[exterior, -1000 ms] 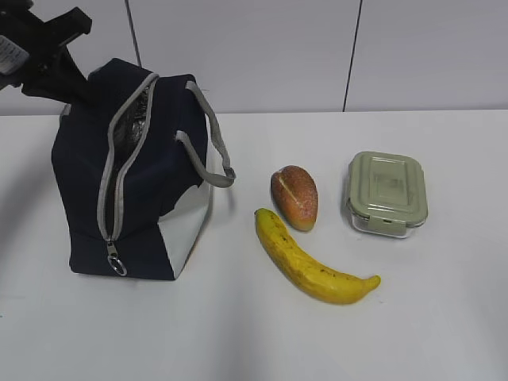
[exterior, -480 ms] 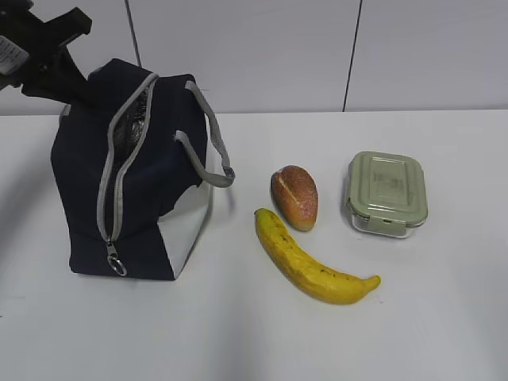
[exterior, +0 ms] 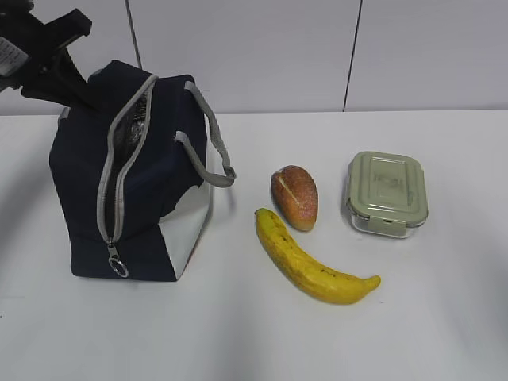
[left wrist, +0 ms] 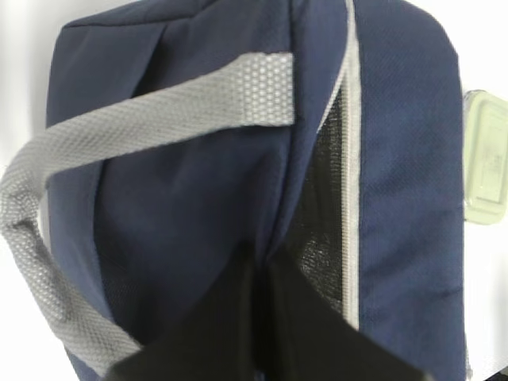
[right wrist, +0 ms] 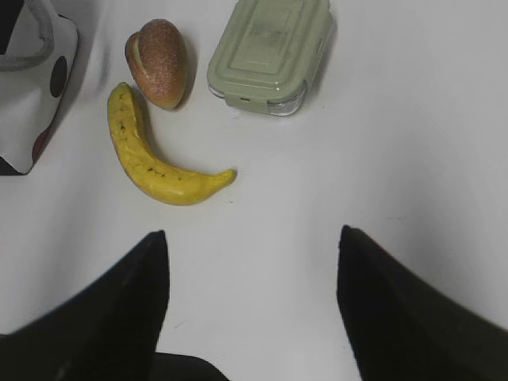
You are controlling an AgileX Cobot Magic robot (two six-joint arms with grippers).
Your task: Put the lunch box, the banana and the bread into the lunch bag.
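Banana (exterior: 311, 261), long, curved, yellow with brown specks, lies nearest on the white tabotop-side of the tall navy-blue fabric lunch bag (exterior: 127, 182), well to its right; just behind the banana sits the small oval golden-brown bread roll (exterior: 294, 197), and farther right of the bag the clear lunch box with the sage-green clip-on lid (exterior: 386, 193). None of the three is in the bag yet. The bag stands upright with its grey zipper (exterior: 117, 171) parted along the top, the ring pull low at the front. Since a second ago the bag's left side has hardly changed and the food stayed put, which suggests the left gripper (left wrist: 258, 317), pinched together on the fabric edge by the opening, is holding the mouth open for loading. The right gripper (right wrist: 250, 309) hovers with its fingers apart, holding nothing, above bare white tabletop (exterior: 444, 317) in front of the food. Behind the bag rises a pale panelled wall (exterior: 262, 48) with dark seams.
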